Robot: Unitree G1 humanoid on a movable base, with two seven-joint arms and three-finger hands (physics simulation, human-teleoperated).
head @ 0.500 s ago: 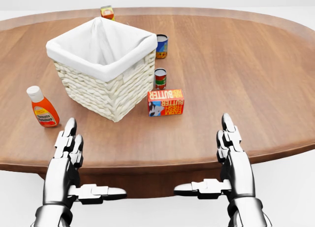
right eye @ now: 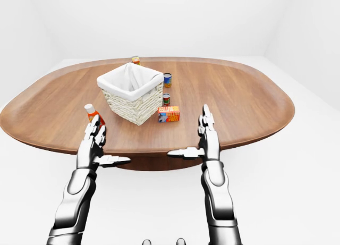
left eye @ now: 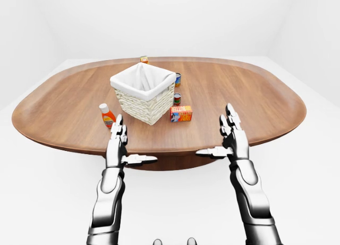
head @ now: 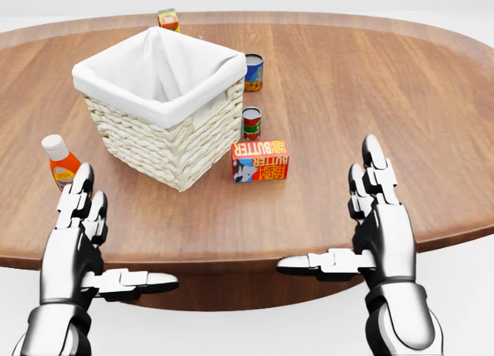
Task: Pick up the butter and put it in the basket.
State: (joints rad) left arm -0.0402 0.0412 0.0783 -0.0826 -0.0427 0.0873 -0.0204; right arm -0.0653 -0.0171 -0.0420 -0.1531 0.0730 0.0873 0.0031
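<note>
Though upside down, "FARM FRESH BUTTER" reads on the butter [head: 260,161] box.

The red-and-blue butter box [head: 260,161] lies on its long side at the white-lined wicker basket's [head: 164,107] four o'clock, just beside it; the basket stands upright.

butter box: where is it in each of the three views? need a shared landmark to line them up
Head view: butter box at centre, just right of the basket's lower corner.
Left-eye view: butter box slightly right of centre, small, mid-height.
Right-eye view: butter box at centre, mid-height.
Shared landmark: the small can standing directly above the box in every view, just right of the basket.
</note>
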